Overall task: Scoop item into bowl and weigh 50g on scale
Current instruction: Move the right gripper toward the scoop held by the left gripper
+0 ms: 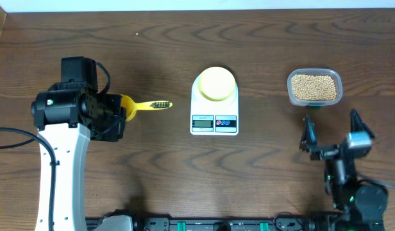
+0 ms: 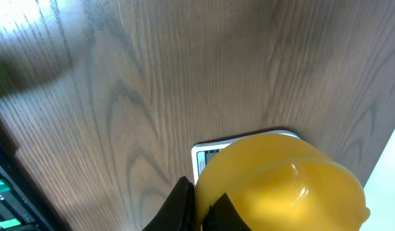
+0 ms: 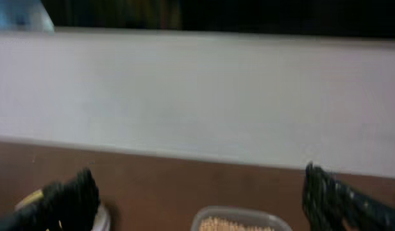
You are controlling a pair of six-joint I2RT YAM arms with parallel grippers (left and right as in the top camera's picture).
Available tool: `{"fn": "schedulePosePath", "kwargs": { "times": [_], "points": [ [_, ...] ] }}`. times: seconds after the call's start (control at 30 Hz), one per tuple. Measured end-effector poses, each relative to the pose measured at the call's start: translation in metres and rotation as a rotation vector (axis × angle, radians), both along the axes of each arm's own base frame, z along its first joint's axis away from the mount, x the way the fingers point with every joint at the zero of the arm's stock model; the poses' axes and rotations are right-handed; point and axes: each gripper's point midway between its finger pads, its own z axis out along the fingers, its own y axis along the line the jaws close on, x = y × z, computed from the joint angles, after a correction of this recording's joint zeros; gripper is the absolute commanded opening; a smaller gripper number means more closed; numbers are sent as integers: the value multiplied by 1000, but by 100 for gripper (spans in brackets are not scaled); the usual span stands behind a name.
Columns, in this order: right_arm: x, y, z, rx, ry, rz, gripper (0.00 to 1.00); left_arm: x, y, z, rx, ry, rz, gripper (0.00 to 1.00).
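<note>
Wooden table (image 1: pixel 152 51): scale (image 1: pixel 214 123), clear tub (image 1: pixel 290 88).

A yellow scoop (image 1: pixel 146 105) shows at the left of the wood-grain table (image 1: pixel 152 51), a clear plastic tub (image 1: pixel 315 70) at the right.

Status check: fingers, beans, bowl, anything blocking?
Left fingers shut on scoop, left of scale. Right fingers open, empty, near tub. Beans in tub; bowl on scale, looks empty. Scale sits between scoop and tub.
</note>
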Motion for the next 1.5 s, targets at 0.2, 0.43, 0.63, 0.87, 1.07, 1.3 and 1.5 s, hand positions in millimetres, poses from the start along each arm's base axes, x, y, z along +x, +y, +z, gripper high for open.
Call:
{"fn": "schedulePosePath", "kwargs": {
  "times": [0.2,0.43,0.63,0.87,1.07,1.3,1.5],
  "points": [
    [39,15,13,-49,262,90,99,1,0,0,-6,-3,24,7],
    [106,53,14,-23,541,334,99,3,0,1,-15,-6,55,8],
    [153,79,-12,70,592,501,99,3,0,1,-16,-6,59,7],
    [176,110,-48,428,763,633,99,4,0,1,-20,-8,75,8],
    [176,169,-77,649,937,736,99,7,4,0,-1,-12,82,7],
    [142,258,-81,652,1014,936,99,15,9,-9,20,7,88,7],
    [112,301,-68,617,1006,1062,99,23,10,-22,25,48,92,8]
  ]
}}
